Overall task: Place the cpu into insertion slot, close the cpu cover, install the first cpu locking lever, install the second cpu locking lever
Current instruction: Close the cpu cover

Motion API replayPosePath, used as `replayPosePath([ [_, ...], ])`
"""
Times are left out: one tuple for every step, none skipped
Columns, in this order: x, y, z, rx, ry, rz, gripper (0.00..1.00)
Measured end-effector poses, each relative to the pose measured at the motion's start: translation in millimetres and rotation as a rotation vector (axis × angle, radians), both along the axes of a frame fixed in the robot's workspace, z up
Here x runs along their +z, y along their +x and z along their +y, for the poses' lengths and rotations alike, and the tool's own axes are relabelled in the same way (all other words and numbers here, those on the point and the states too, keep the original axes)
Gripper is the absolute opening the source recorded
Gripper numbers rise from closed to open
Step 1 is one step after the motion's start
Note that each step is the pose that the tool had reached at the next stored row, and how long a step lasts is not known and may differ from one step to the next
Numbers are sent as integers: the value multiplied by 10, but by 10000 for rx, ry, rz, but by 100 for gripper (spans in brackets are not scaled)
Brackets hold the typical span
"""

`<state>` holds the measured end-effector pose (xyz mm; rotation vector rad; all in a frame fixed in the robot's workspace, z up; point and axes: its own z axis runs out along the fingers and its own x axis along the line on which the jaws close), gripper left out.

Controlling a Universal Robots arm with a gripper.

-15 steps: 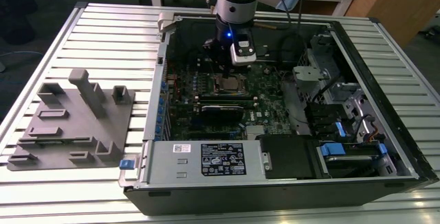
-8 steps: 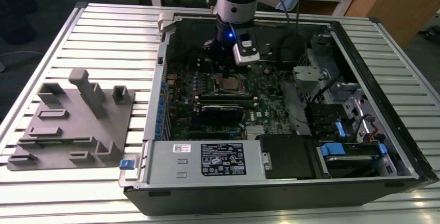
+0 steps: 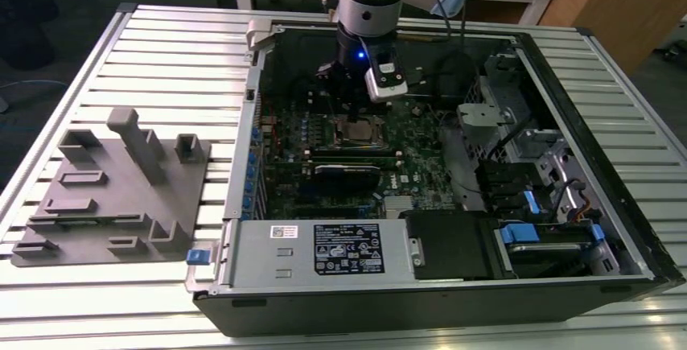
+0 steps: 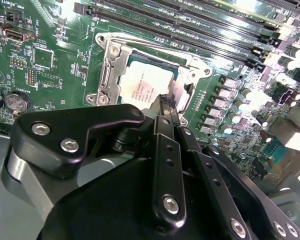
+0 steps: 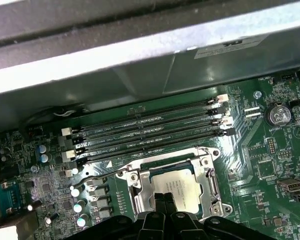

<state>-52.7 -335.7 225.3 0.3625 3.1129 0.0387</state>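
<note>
Cpu lies seated in the insertion slot, far inside the computer case. The cpu cover lies flat around it. The gripper fingers, pressed together, point at its edge.
</note>
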Motion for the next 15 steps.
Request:
replayPosePath([
  [0, 0, 0, 0, -1, 0, 11],
  [0, 0, 0, 8, 0, -1, 11],
  [0, 0, 0, 38, 0, 0, 11],
  [0, 0, 0, 94, 0, 0, 11],
  [0, 0, 0, 178, 0, 0, 11],
  [0, 0, 0, 283, 0, 0, 11],
  [0, 0, 0, 405, 0, 0, 11],
  [0, 0, 0, 532, 0, 0, 11],
  [0, 0, 0, 656, 0, 0, 11],
  [0, 0, 0, 781, 0, 0, 11],
  [0, 0, 0, 891, 0, -1, 11],
  [0, 0, 0, 927, 0, -1, 11],
  [0, 0, 0, 930, 0, 0, 11],
  [0, 0, 0, 930, 0, 0, 11],
  [0, 0, 0, 932, 0, 0, 11],
])
